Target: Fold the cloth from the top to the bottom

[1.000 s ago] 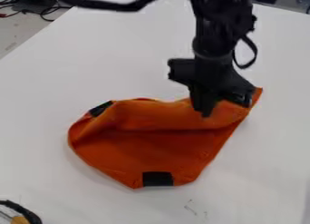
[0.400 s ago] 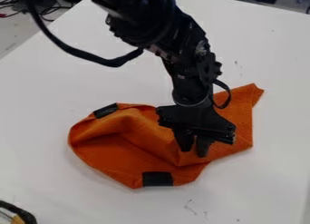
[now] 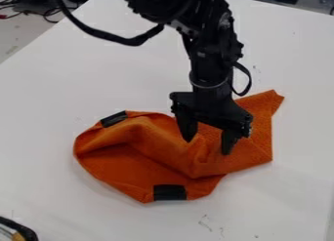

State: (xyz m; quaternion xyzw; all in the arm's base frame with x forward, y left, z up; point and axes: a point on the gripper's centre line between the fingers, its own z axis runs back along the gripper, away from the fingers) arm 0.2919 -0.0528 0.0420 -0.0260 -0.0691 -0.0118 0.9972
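Table (image 3: 58, 98): white and flat beneath me, its surface running back to an edge at my upper left in the camera view.
Cloth (image 3: 140, 171): orange, directly on the table under me, partly folded over itself, with raised creases and a pointed corner at upper right.
Black patches: one (image 3: 114, 119) on the cloth's upper left edge, the other (image 3: 170, 192) on its lower edge.
Marks (image 3: 205, 224): small, dark, on the white below the cloth; I see fainter ones at upper right.
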